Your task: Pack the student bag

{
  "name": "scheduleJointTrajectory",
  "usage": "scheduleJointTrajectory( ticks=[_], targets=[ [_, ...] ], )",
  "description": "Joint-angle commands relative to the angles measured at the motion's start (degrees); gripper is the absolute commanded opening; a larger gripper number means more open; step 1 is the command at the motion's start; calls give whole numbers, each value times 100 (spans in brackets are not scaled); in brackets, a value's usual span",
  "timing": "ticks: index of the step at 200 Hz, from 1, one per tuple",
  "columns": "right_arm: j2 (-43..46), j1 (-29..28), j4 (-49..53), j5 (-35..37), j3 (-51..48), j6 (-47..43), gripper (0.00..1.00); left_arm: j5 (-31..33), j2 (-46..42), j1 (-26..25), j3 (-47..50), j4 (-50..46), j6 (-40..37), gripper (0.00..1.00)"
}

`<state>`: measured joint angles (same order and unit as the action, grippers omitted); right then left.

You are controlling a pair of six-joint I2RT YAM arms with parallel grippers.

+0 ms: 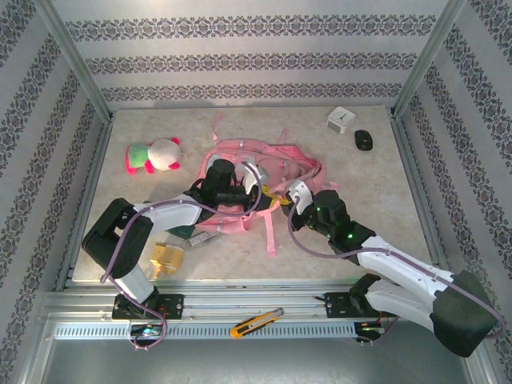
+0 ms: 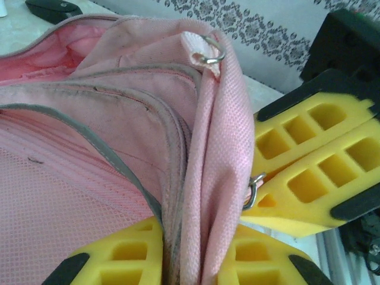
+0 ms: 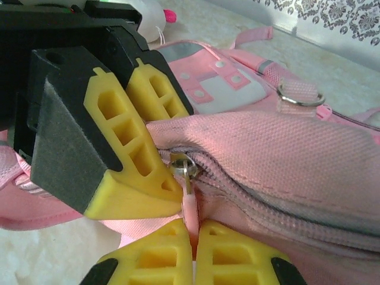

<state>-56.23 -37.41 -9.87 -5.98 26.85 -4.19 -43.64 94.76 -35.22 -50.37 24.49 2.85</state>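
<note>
The pink student bag (image 1: 276,160) lies flat in the middle of the table, both arms reaching over its near side. My left gripper (image 1: 254,186) (image 2: 199,255) is shut on a fold of the bag's fabric beside its grey zip line (image 2: 172,178). Right next to it, my right gripper (image 1: 286,198) (image 3: 194,249) is shut on the pink zip pull tab (image 3: 190,205), which hangs from the metal slider (image 3: 181,166). The left gripper's yellow fingers (image 3: 127,148) touch the bag just left of that slider. The bag's white patch (image 3: 228,95) faces up.
A pink-and-green plush toy (image 1: 152,154) lies at the left. A white box (image 1: 340,119) and a black mouse (image 1: 364,140) sit at the back right. A yellow object (image 1: 168,256) rests near the front left edge. A utility knife (image 1: 256,322) lies on the front rail.
</note>
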Motion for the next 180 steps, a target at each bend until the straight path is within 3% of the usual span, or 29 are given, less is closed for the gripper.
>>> scheduleJointTrajectory(
  ticks=[1, 76, 130, 151, 180],
  targets=[
    [191, -115, 489, 114, 356, 144, 0, 183, -255, -110, -228, -459, -186, 0],
    [-380, -311, 676, -38, 861, 510, 1, -304, -186, -110, -291, -199, 13, 0],
    [-865, -224, 231, 59, 1086, 541, 15, -672, -237, -108, -284, -163, -8, 0],
    [-1030, -135, 284, -76, 1194, 534, 0, -547, -271, -108, -272, -223, -14, 0],
    [-708, 99, 810, -53, 1132, 644, 0, -57, -349, -89, -291, -866, -491, 0]
  ],
)
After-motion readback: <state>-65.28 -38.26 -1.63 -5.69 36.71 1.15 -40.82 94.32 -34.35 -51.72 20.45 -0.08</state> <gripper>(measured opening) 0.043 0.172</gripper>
